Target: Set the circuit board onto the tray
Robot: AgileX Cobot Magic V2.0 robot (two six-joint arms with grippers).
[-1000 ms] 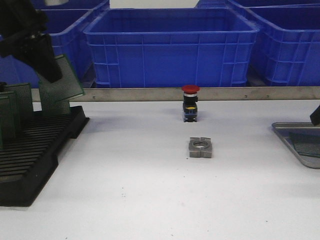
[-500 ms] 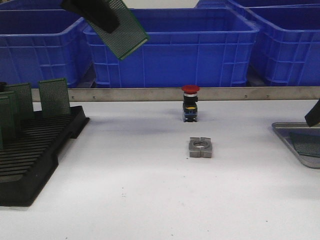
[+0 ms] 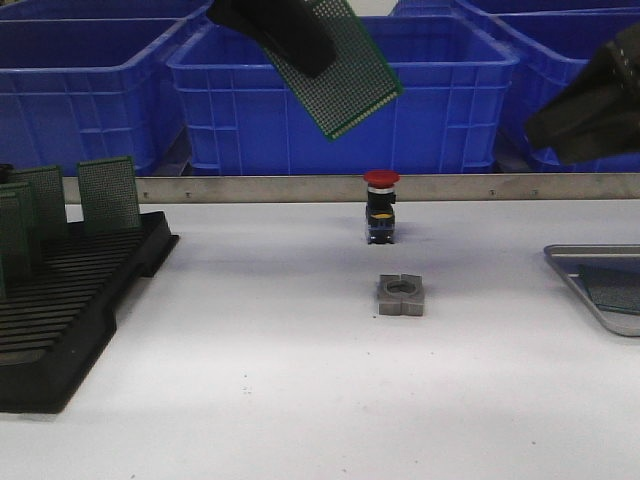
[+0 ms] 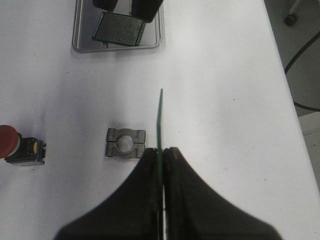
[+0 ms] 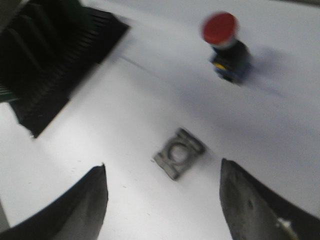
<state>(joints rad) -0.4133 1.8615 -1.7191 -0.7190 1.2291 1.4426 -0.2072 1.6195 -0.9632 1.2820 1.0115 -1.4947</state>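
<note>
Front view: left pincer (image 3: 285,35) grips unmarked circuit board (image 3: 350,70).

circuit board (image 3: 345,62): green, fine dot grid
tray (image 3: 578,262): silver-grey
rack (image 3: 70,290): black, slotted
bins (image 3: 340,95): blue
push-button (image 3: 381,180): red cap, black body
surface (image 3: 300,380): white

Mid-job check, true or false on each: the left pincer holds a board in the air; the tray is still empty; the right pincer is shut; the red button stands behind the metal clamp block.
1. The left pincer grips a circuit board in the air. True.
2. The tray is empty. False: one board already lies in it.
3. The right pincer is shut. False: it is open, holding nothing.
4. The red button stands behind the metal clamp block. True.
</note>
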